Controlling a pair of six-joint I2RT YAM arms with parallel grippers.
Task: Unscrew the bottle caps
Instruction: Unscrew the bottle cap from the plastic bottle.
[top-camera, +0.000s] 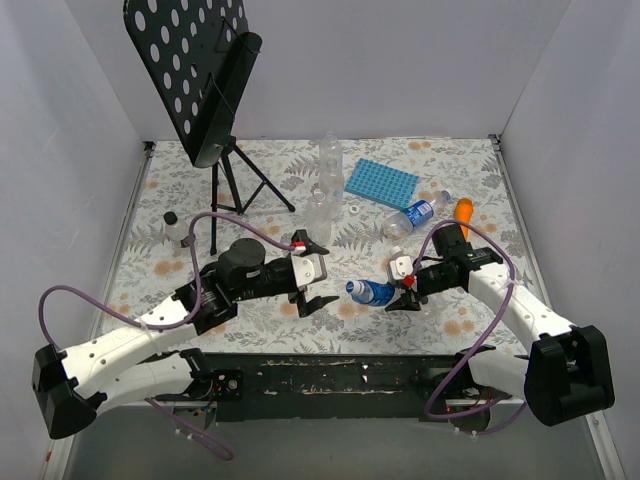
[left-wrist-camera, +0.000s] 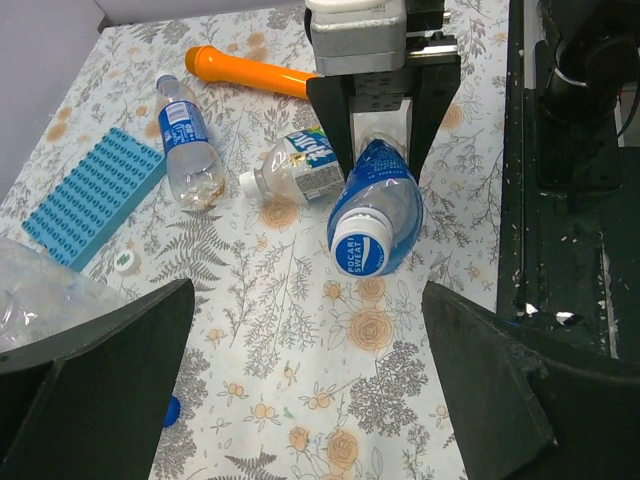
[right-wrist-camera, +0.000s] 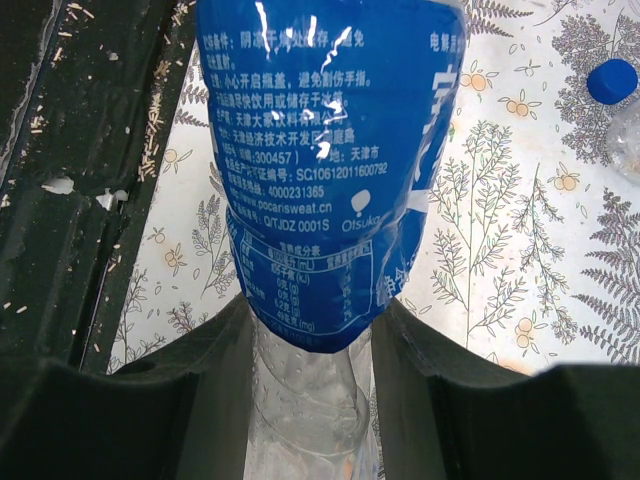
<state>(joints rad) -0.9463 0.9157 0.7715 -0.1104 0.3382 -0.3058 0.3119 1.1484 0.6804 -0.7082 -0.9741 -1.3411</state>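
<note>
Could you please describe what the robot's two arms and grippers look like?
The left arm and right arm have white links, black joints and looping purple cables. The left gripper and right gripper have black fingers, pale mounts and red marks.

bottle: Pocari Sweat bottle (right-wrist-camera: 320, 150), blue label, white print, clear body below
right gripper (right-wrist-camera: 310, 400): clamped on either side of the clear body
cap: blue cap (right-wrist-camera: 610, 80) loose on table (right-wrist-camera: 500, 250), top right, apart from bottle
left edge: black rail (right-wrist-camera: 80, 200), white specks

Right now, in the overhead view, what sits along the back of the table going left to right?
Small clear bottle → music stand → upright clear bottles → blue tray → orange stick.
</note>
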